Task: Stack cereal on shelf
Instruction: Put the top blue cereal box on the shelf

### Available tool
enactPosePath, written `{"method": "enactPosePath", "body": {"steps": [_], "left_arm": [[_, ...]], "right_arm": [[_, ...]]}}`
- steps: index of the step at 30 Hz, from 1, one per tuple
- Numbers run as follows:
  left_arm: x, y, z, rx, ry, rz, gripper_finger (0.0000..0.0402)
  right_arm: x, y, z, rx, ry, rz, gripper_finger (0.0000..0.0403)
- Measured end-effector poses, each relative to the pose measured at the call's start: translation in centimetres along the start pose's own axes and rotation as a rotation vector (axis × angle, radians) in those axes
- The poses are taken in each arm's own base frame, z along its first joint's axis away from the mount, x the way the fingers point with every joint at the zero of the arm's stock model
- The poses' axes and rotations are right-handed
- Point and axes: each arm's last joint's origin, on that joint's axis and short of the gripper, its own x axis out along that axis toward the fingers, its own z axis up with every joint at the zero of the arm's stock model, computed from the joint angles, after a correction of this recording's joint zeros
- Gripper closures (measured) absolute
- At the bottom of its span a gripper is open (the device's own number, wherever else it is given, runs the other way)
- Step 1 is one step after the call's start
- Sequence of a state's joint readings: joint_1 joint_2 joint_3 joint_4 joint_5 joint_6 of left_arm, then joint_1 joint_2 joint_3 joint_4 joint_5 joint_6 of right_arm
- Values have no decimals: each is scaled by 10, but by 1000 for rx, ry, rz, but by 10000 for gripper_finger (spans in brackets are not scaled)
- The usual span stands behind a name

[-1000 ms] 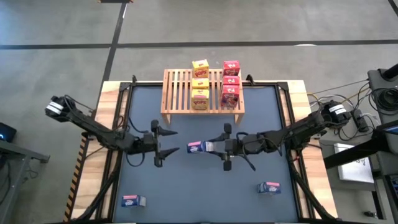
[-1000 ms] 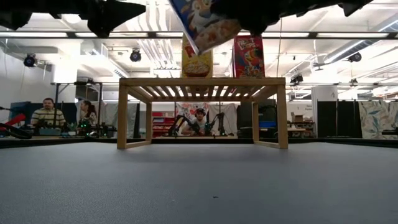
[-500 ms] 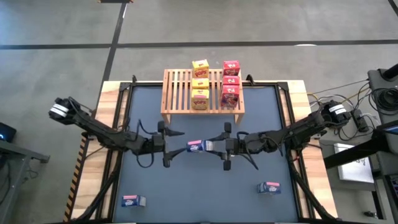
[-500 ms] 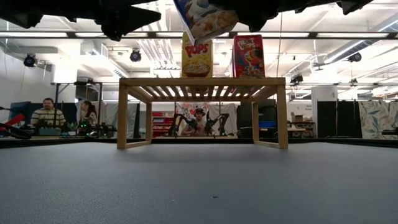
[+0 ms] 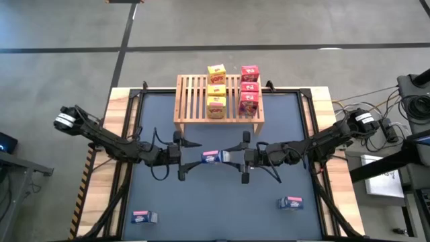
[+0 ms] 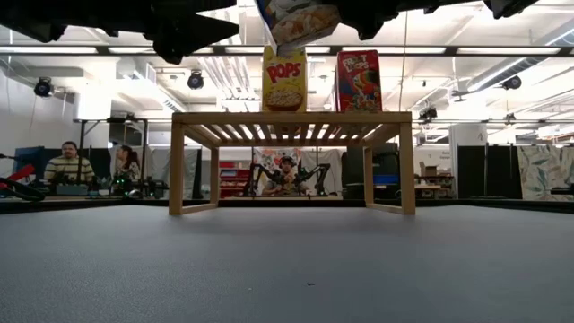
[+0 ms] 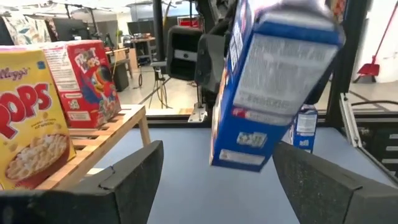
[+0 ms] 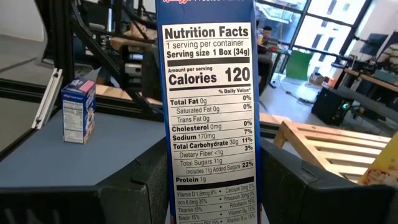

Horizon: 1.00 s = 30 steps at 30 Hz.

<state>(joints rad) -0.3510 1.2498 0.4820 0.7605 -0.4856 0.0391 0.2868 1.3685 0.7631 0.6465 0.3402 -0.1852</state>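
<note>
A dark grey mat (image 5: pixel 215 202) covers the wooden table (image 5: pixel 322 94). Beyond it, at least 3 people (image 6: pixel 70 165) work at desks, beside cables (image 5: pixel 393 131) and a red broom (image 7: pixel 377 57).

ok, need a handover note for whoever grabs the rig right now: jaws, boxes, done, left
Right gripper: jaws shut on a blue cereal box, held above mid-table.
Left gripper: jaws open and empty, right beside that box, looks like a handoff.
Shelf: three yellow boxes in one row, three red boxes in the next.
On the table: one blue box front-left, one front-right.
Done: six shelved. Left: the three blue ones.
</note>
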Motion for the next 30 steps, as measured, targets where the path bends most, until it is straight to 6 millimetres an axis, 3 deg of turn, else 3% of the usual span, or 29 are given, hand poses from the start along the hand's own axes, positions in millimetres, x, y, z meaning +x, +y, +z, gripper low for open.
{"method": "enactPosePath", "body": {"steps": [10,20,30], "left_arm": [[16,-8,8,-2,-2,-73,116],[33,2,2,-35,32,-8,116],[36,2,-2,-20,42,-37,127]], "right_arm": [[2,-8,0,9,-12,-29,222],[3,-7,-2,13,0,-26,222],[3,-7,-2,14,-4,-23,222]]}}
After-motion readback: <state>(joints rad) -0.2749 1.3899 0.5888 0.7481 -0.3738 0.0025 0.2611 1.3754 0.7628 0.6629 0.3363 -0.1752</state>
